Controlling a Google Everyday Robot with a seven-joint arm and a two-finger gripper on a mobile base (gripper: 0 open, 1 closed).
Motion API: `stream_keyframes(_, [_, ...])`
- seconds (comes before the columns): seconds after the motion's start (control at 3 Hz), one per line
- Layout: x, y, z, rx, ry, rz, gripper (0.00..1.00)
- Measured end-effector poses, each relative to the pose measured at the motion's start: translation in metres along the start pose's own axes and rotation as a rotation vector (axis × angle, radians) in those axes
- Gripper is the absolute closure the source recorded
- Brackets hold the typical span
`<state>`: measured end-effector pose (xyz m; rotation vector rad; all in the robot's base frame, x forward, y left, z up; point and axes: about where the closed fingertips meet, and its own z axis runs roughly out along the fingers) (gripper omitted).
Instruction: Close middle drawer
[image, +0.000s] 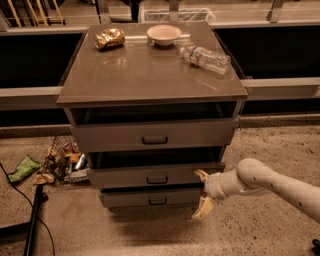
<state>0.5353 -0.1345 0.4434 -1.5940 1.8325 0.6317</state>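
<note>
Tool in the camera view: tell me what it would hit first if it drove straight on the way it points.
Most likely the middle drawer, at the right end of its front. The tool, open, points left at it, its upper finger seemingly at that face. Depth is unclear.

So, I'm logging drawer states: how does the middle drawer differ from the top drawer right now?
The top drawer has a taller, wider front; the middle drawer has a lower, narrower one. The gripper, fingers spread, sits at the middle drawer's right end; nothing is at the top drawer. Both are grey with a small dark handle and a dark gap above.
</note>
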Motion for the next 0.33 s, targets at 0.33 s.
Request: stream_keyframes(0.33, [0.0,0.0,0.0,0.0,0.0,0.0,0.0])
